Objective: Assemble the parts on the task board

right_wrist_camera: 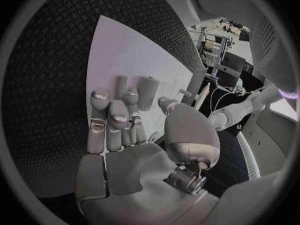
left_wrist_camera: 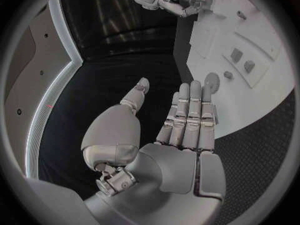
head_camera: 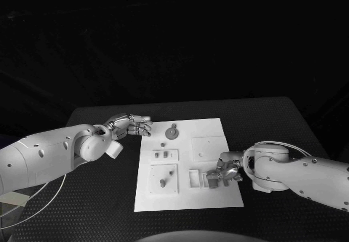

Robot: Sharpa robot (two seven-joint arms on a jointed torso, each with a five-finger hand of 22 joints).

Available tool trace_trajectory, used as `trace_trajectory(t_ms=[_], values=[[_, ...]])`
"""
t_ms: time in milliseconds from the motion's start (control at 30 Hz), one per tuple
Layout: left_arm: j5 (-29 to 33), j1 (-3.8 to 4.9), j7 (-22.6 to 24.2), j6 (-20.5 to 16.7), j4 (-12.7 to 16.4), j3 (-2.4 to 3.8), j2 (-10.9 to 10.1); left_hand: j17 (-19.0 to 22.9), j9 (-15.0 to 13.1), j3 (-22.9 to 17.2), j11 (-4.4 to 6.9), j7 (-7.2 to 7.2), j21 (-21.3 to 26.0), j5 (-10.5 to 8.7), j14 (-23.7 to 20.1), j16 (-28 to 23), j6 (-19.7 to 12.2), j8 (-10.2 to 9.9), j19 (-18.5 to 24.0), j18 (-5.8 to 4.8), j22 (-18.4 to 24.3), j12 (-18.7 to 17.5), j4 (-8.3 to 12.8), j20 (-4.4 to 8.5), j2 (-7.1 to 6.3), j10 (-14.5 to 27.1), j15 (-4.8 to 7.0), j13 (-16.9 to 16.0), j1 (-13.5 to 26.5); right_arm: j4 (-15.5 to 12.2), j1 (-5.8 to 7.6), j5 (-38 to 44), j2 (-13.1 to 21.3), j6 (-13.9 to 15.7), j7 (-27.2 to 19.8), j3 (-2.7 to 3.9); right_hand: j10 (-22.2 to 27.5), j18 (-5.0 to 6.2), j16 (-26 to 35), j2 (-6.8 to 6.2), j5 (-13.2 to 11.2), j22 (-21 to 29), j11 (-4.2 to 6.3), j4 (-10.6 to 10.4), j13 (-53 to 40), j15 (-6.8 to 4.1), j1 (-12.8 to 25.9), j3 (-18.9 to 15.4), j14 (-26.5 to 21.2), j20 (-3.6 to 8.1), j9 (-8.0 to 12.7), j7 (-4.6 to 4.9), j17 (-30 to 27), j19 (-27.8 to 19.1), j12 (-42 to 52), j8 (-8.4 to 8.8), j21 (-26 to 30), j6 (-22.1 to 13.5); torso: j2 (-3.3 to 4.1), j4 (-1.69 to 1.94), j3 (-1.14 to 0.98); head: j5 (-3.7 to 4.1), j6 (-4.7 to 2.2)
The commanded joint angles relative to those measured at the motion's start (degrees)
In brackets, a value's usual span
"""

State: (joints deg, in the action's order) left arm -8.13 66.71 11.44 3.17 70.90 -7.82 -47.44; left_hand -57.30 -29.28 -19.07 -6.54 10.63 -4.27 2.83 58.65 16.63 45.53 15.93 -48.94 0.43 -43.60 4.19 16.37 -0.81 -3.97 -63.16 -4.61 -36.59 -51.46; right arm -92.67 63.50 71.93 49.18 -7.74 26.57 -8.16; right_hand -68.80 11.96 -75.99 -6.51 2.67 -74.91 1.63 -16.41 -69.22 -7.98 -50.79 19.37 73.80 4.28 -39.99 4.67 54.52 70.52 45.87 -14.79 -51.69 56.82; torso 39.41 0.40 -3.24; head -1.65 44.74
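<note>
The white task board lies in the middle of the black table. A round grey part with a short stem sits at its far end, also seen as the round part just beyond my left fingers. Small grey parts stand on a flat raised plate, and a peg stands nearer me. My left hand hovers at the board's far left corner, fingers straight, thumb apart, palm bare. My right hand curls down over small parts at the board's right side; its grip is hidden.
A raised square plate sits on the board just beyond my right hand. Black textured table surrounds the board on all sides. My right hand appears far across the board in the left wrist view.
</note>
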Motion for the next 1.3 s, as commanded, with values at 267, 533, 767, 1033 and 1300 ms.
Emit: trace_trajectory(t_ms=[267, 533, 767, 1033, 1300], values=[[-0.03, 0.04, 0.03, 1.24, 0.2, 0.04, -0.03, -0.1, 0.11, 0.44, -0.11, -0.19, 0.23, -0.01, 0.39, -0.44, -0.23, 0.31, 0.01, -0.43, 0.13, -0.27, 0.05, 0.13, 0.02, 0.08, 0.06, 0.14, 0.67, 1.1, -0.93, 1.38, -1.6, -0.67, 0.5, -0.03, 0.44, 3.04, -0.37, 1.37, 0.26, -1.11, 0.17, 0.51, 0.01, -0.04, -4.04, -2.54, -0.16, 0.27, 0.28, -0.02, 0.23, -0.37, 0.65, 0.64, -0.51, 0.68, 0.02, 0.0, 0.0, -0.2, 0.33], [-0.03, 0.04, -0.06, 1.33, 0.27, 0.03, -0.1, -0.11, 0.12, 0.51, -0.1, -0.18, 0.25, -0.01, 0.36, -0.48, -0.23, 0.32, 0.06, -0.43, 0.15, -0.27, 0.04, 0.11, 0.05, 0.06, 0.05, 0.2, 0.74, 1.05, -1.08, 1.39, -1.81, -1.06, 0.17, -0.03, 0.51, 3.04, -0.48, 3.79, 0.28, -1.08, 0.22, 2.62, 0.12, -0.08, -9.15, -6.79, -0.18, 0.03, 0.31, -0.08, 0.42, -0.59, 1.28, 0.8, -0.64, 1.14, 0.06, -0.06, 0.04, -0.22, 0.56], [-0.03, 0.04, -0.12, 1.31, 0.26, 0.03, -0.18, -0.11, 0.13, 0.54, -0.09, -0.16, 0.25, -0.01, 0.35, -0.5, -0.21, 0.33, 0.08, -0.43, 0.16, -0.26, 0.04, 0.11, 0.09, 0.04, 0.04, 0.23, 0.77, 0.74, -1.1, 0.98, -1.69, 0.02, 0.06, -0.03, 0.5, 3.04, -0.58, 5.39, 0.28, -1.06, 0.34, 3.93, 0.29, -0.17, -11.76, -9.41, -0.2, -0.09, 0.32, -0.17, 0.56, -0.72, 1.57, 0.85, -0.65, 1.56, 0.06, -0.05, 0.03, -0.25, 0.6], [-0.04, 0.04, -0.24, 1.25, 0.27, 0.03, -0.27, -0.12, 0.13, 0.56, -0.09, -0.14, 0.25, -0.01, 0.35, -0.51, -0.19, 0.34, 0.09, -0.43, 0.16, -0.26, 0.04, 0.11, 0.12, 0.02, 0.04, 0.25, 0.79, -0.46, -1.07, -5.23, -0.78, 1.64, -0.16, 0.0, 0.33, 3.04, -0.76, 6.83, 0.27, -1.04, 0.44, 4.45, 0.41, -0.28, -13.03, -11.0, -0.18, -0.17, 0.32, -0.31, 0.72, -0.71, 1.83, 0.83, -0.64, 2.0, 0.07, -0.07, -0.02, -0.39, 0.74], [-0.04, 0.04, -0.33, 1.25, 0.24, 0.03, -0.22, -0.16, 0.19, 0.76, -0.06, 0.3, 0.23, -0.01, 0.36, -0.58, -0.19, 0.34, 0.12, -0.43, 0.2, -0.24, -0.03, 0.1, 0.15, -0.05, 0.04, 0.4, 1.1, -2.62, 0.78, -13.98, 0.32, 3.0, -1.17, 0.51, 0.24, 3.04, -0.89, 7.53, 0.27, -1.05, 0.56, 4.66, 0.58, -0.39, -14.03, -12.0, -0.2, -0.15, 0.34, -0.43, 0.85, -0.7, 1.93, 0.82, -0.68, 2.34, 0.07, -0.12, -0.03, -0.53, 0.75]])
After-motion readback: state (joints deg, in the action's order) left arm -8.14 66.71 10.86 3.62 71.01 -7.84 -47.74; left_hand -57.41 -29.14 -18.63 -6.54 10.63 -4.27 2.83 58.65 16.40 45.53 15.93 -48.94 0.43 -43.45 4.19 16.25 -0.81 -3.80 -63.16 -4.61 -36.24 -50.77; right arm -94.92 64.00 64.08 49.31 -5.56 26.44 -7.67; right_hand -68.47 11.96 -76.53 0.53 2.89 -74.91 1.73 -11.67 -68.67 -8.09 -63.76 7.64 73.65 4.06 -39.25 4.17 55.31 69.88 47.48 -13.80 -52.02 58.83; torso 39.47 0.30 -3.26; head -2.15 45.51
